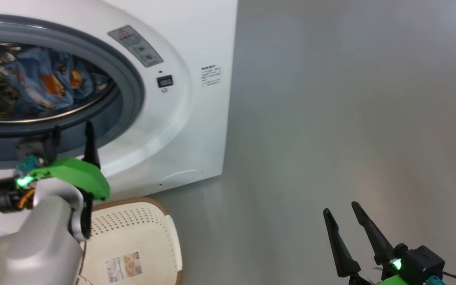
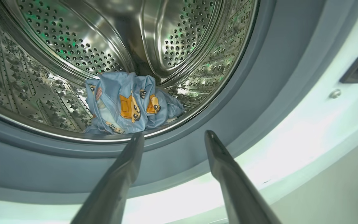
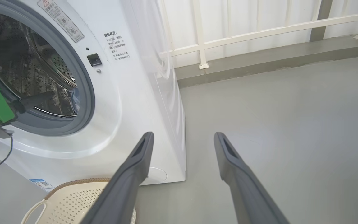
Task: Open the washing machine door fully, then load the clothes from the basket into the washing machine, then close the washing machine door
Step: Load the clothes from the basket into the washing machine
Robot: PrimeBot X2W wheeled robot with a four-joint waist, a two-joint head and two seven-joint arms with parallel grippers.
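Blue printed fabric, the clothes (image 1: pixel 50 85), lay inside the washing machine (image 1: pixel 196 47) in the head view, behind its uncovered round mouth. The left gripper (image 1: pixel 73 130) hovered at the lower lip of that mouth, fingers spread and holding nothing. The right gripper (image 1: pixel 341 208) hung well apart over the grey floor (image 1: pixel 331 118), fingers likewise spread and empty. The basket (image 1: pixel 133 221) stood just beside the machine's foot, and what showed of its inside was bare down to the label sticker (image 1: pixel 124 267).

From the left wrist, the bundle rested at the front of the steel drum (image 2: pixel 179 37), just behind the grey gasket (image 2: pixel 259 93) and apart from the parted fingers.

From the right wrist, the basket's perforated wall sat at the lower left, partly behind the left finger.

Opening and loading looked done; swinging the washing machine door shut looked like the one step left.
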